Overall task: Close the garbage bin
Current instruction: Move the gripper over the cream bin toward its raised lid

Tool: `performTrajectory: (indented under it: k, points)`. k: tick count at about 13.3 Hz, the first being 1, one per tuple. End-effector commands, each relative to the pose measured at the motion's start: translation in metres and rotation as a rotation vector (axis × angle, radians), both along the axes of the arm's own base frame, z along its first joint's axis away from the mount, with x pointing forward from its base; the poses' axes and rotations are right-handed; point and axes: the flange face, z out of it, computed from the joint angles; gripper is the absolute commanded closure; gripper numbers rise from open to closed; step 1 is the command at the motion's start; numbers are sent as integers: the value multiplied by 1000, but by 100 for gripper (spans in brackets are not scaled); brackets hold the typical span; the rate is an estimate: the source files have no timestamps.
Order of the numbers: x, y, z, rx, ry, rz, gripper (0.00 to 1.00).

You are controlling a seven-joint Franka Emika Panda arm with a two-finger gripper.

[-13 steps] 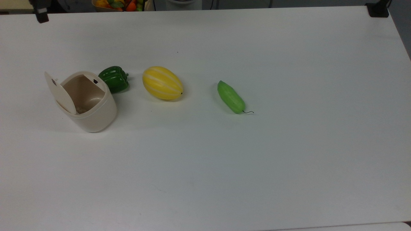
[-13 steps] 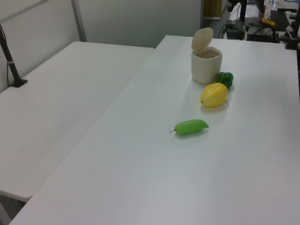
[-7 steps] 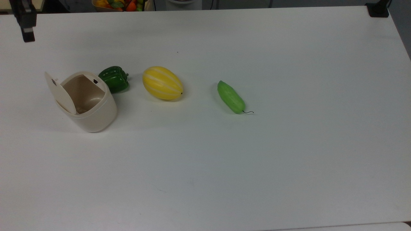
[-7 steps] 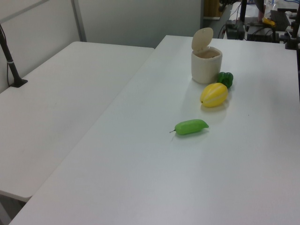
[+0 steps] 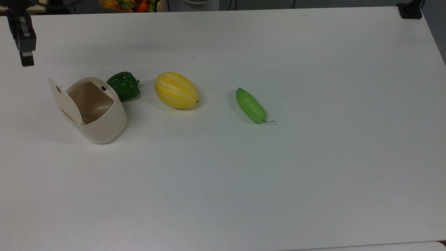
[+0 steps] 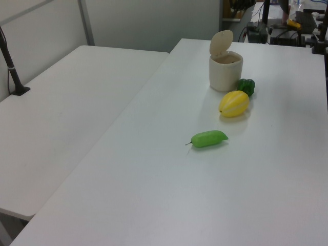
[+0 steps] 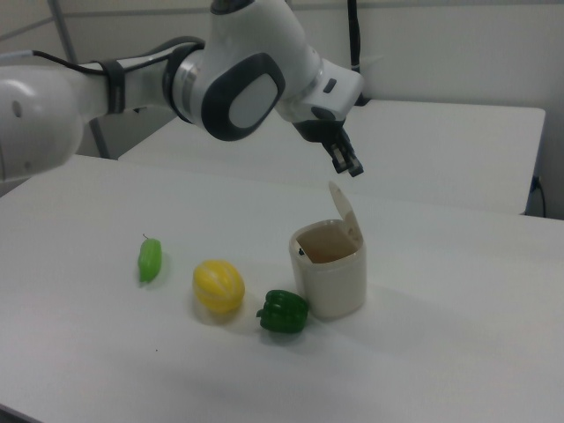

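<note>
- The step in hand, as I judged it, was the approach: the garbage bin (image 7: 329,271) stood open, its lid (image 7: 345,209) tipped up on the hinge, and nothing touched it.
- Nearest in the right view lay the green bell pepper (image 7: 284,311), just beside the bin's base, then the yellow striped melon (image 7: 218,285), then the green cucumber (image 7: 150,259) well apart toward the right view's left.
- The bin sat on the white table (image 5: 278,174) at the end of that row, at the top view's left, with the upright lid on the side away from the pepper.
- Beyond and above the lid hung the gripper (image 7: 348,162), near the lid's top edge but apart from it.
- I could not tell whether the fingers were apart or together; they looked close as a dark tip.
- The arm (image 7: 238,84) reached in from the right view's left, wrist bent so the gripper pointed down and toward the right view's right.
- The next move, I judged, called for getting behind the lid's outer face and pushing it over and down onto the rim, gently, since the light bin could slide or tip.
</note>
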Motion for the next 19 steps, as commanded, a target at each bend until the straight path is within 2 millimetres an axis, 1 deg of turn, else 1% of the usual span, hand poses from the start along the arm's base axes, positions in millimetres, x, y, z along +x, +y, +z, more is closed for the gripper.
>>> performTrajectory:
  k: [1, 3, 4, 8, 9, 13, 15, 16, 17, 18, 19]
  points:
    - [23, 2, -14, -29, -33, -35, 100]
    - [30, 11, -25, -30, -17, -18, 100]
    - [31, 15, -25, -39, -14, -10, 100]
    - [38, 30, -39, -41, 18, 18, 100]
    - [37, 31, -39, -41, 26, 22, 100]
    - [31, 41, -57, -33, 166, 64, 100]
    - [31, 54, -65, -26, 225, 99, 100]
    - [31, 56, -67, -24, 235, 103, 100]
    - [30, 59, -75, -19, 255, 109, 100]
    - [31, 71, -79, -22, 279, 140, 100]
    - [31, 77, -90, -26, 312, 155, 100]
